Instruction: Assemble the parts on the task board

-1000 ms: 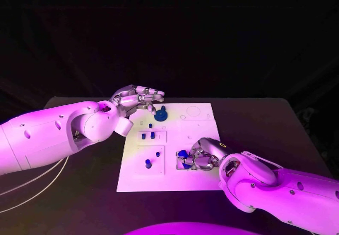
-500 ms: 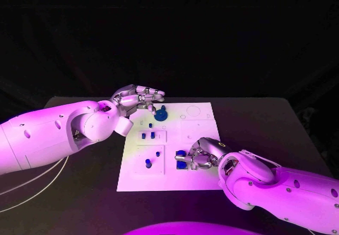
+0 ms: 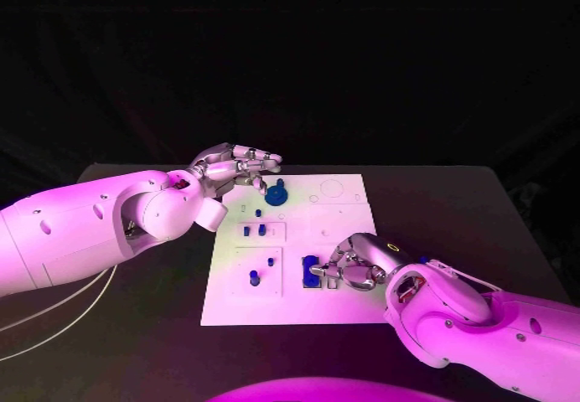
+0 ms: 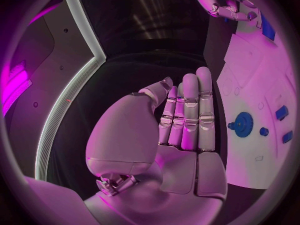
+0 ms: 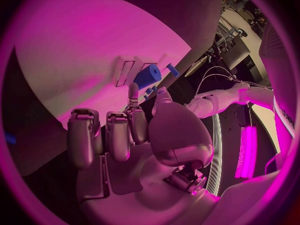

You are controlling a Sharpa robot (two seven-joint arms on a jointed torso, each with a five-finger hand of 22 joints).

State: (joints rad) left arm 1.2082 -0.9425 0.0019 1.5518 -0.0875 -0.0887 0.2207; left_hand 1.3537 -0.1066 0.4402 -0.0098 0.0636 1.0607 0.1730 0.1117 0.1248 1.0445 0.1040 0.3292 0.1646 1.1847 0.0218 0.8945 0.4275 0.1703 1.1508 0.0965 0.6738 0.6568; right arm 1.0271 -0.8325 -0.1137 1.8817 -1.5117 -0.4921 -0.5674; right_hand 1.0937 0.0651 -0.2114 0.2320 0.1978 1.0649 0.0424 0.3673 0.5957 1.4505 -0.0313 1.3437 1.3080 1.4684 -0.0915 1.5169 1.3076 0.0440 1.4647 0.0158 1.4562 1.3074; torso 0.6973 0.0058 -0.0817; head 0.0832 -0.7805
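The white task board [image 3: 333,226] lies mid-table. A blue gear [image 3: 277,197] sits near its far left corner, and small blue pegs [image 3: 254,230] stand in the left-hand slots. My left hand [image 3: 235,170] hovers just beyond the gear and holds nothing; its fingers [image 4: 187,110] are straight and side by side. My right hand [image 3: 352,270] hovers over the board's near middle. Its thumb and a fingertip [image 5: 132,91] are beside a blue cylinder, which shows as [image 5: 149,76] in the right wrist view.
More blue pegs [image 3: 254,277] sit in the near left recess of the board. The left wrist view shows the blue gear [image 4: 242,124] and two pegs [image 4: 281,112] beside my left hand. Dark tabletop surrounds the board. White cables [image 3: 54,314] trail off the left edge.
My right hand has drawn slightly toward the near right, and the blue cylinder now shows longer beside its fingertips. My left hand has stayed put.
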